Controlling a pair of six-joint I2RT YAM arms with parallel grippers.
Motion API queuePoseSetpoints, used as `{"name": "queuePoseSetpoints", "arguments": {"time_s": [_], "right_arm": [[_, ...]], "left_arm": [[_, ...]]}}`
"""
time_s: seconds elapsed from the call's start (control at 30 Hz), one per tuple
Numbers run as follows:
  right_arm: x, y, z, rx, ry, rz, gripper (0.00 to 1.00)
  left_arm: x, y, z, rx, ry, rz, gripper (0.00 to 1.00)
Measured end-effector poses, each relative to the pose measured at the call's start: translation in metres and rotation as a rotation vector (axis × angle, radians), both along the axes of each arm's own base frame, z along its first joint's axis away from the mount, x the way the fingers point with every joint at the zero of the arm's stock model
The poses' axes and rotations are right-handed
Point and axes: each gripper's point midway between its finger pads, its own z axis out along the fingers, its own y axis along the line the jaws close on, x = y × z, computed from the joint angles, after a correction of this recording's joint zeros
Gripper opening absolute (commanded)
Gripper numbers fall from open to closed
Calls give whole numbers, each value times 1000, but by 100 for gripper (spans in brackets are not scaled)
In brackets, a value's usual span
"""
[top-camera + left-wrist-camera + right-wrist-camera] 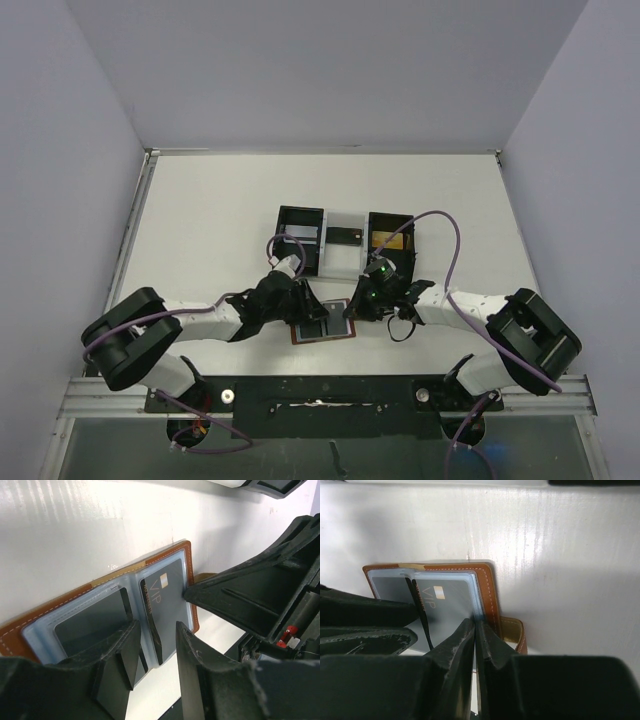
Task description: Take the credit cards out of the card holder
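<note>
Open card holder, VIP card in one pocket; left gripper (jaws parted) above, right gripper at its edge

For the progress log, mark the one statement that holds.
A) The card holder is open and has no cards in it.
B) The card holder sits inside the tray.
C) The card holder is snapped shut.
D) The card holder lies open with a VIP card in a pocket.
D: the card holder lies spread open on the table, and a dark card marked VIP sits in one pocket.
</note>
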Motion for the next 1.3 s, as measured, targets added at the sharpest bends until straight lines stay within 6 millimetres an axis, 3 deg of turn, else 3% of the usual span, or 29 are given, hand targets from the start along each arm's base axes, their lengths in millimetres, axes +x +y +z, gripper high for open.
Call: {"name": "queuePoseSetpoints", "arguments": {"time_s": [0.3, 0.53, 0.83, 1.1, 1.3], "right_arm": [[-10, 11, 0, 83, 15, 50, 6], [-11, 14, 0, 98, 23, 53, 6], [-10, 13, 0, 90, 38, 31, 6], [-10, 13, -1, 82, 48, 29, 6], [-10, 13, -1, 80, 52, 28, 6]], "left_arm": [[1, -6, -6, -13, 31, 11, 31], [1, -4, -8, -7, 38, 22, 17], [-5, 6, -2, -16, 26, 31, 21], [-14, 7, -2, -54, 38, 11, 10], [-16, 8, -4, -78, 56, 21, 8]]}}
